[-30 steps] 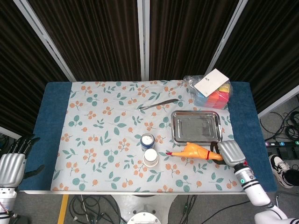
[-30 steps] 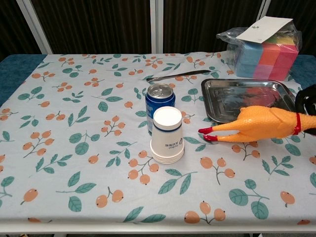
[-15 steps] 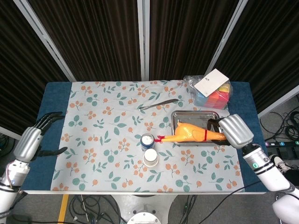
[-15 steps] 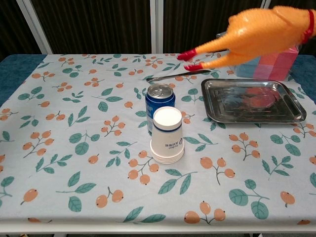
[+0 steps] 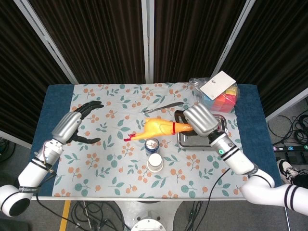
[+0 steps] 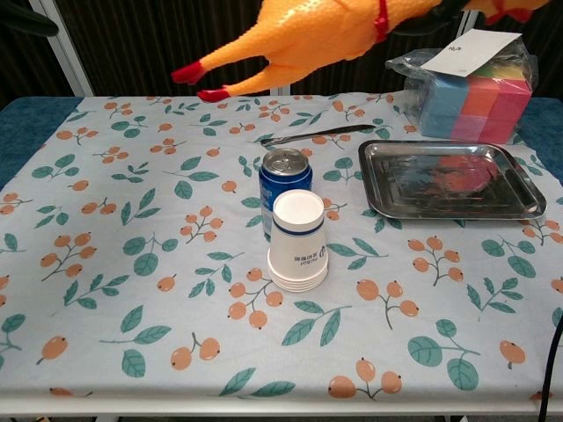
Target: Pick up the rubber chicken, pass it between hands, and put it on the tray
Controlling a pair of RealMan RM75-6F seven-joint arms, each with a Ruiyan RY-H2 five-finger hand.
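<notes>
The orange rubber chicken (image 5: 156, 128) hangs in the air above the table's middle, red feet pointing left; the chest view shows the rubber chicken (image 6: 299, 40) high over the can. My right hand (image 5: 198, 120) holds it by the neck end. My left hand (image 5: 74, 126) hovers over the table's left side with its fingers spread, empty and well apart from the chicken's feet. The steel tray (image 5: 220, 135) lies flat at the right, partly hidden by my right hand; in the chest view the tray (image 6: 444, 200) holds nothing.
A blue can (image 6: 284, 181) and a stack of paper cups (image 6: 297, 239) stand mid-table under the chicken. A metal utensil (image 6: 318, 134) lies behind them. A bag of coloured blocks with a white card (image 6: 473, 84) sits at the back right.
My right hand has carried the chicken left, from in front of the tray to above the can. My left hand has moved in from the table's left edge towards the middle.
</notes>
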